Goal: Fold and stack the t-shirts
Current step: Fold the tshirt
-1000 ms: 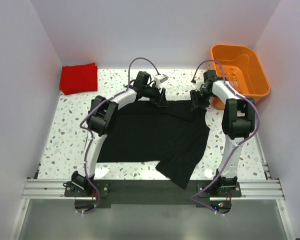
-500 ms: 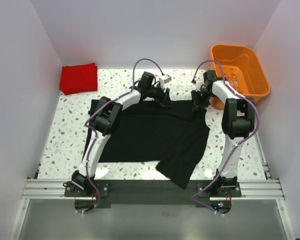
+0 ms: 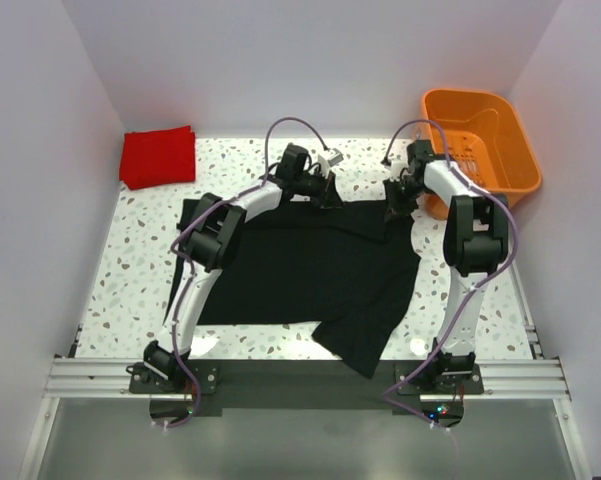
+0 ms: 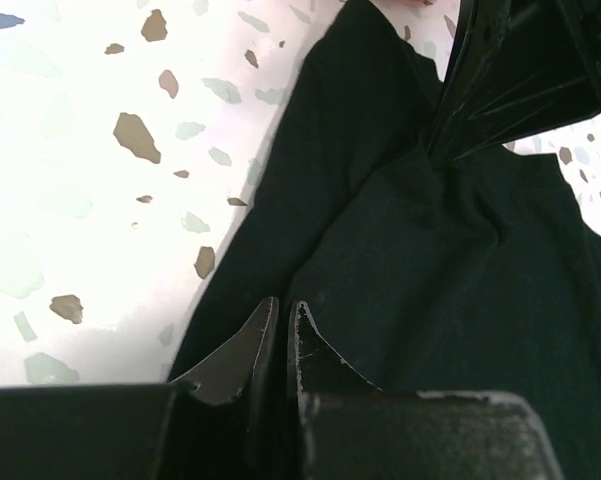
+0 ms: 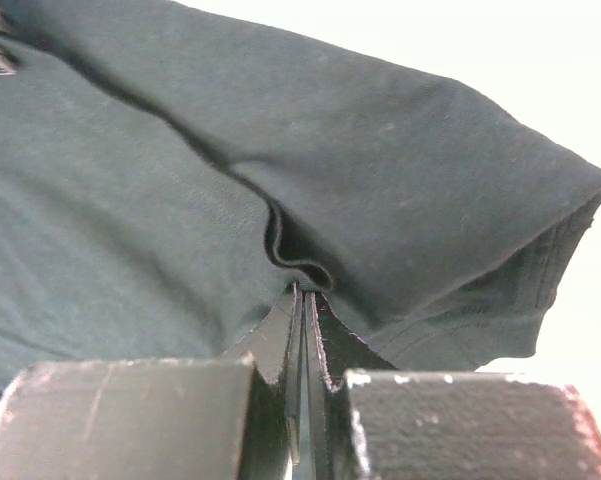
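The left gripper and right gripper each clamp the far edge of the black shirt, mid-frame, probably to fold it nearward; the red shirt lies folded upper left.

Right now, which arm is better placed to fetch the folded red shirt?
Left. The red shirt lies in the far left corner, on the left gripper's side; the right gripper pinches the black shirt far right.
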